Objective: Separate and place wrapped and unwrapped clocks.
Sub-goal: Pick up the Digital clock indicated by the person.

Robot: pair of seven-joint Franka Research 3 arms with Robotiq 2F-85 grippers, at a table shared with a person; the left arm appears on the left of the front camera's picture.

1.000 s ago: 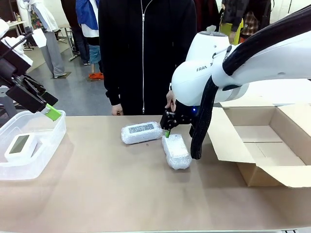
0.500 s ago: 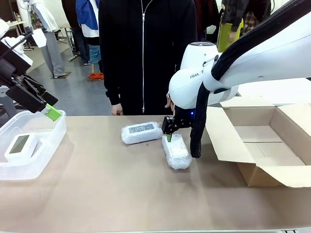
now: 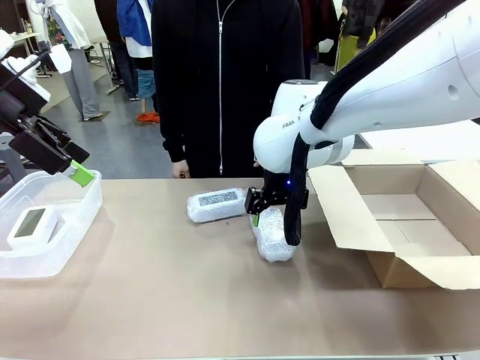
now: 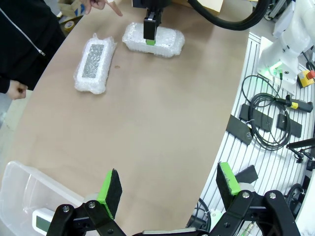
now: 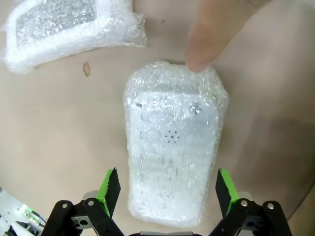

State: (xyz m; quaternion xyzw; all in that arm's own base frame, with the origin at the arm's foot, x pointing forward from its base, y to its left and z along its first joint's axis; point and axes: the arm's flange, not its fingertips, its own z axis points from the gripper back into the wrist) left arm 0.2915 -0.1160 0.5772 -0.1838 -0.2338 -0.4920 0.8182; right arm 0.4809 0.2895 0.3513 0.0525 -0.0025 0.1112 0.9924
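Three white rectangular clocks were accounted for on the matt, tan table top [image 3: 150, 300], which was flat and unmarked apart from a small speck near the middle. Nearest, on the robot's left, the bare smooth clock with the greyish display [image 3: 30, 223] lay inside a clear plastic tub [image 3: 86, 217], evidently the place for unwrapped stock. The left gripper [image 4: 169, 186] hung over the tub's edge, its green-padded jaws spread wide with nothing between them. On the robot's right an open brown cardboard box [image 3: 405, 225] stood with its flaps folded out, presumably to receive the wrapped items. Toward the middle lay one clock in bubbly translucent film [image 5: 172, 142]. The right gripper [image 5: 167, 191] straddled its near end from above, jaws fully apart and one pad on either side, with no contact evident. This was judged to be the line-up for a grasp across the narrow width. A person's finger [image 5: 209, 39] hovered just off the far end of that clock, probably to point it out. Just beyond, near but apart, lay the second film-wrapped clock [image 3: 217, 205], dark patterned face upward. At the far edge stood the person in a black zipped jacket [image 3: 225, 82]. Behind was a grey floor with other people standing about.
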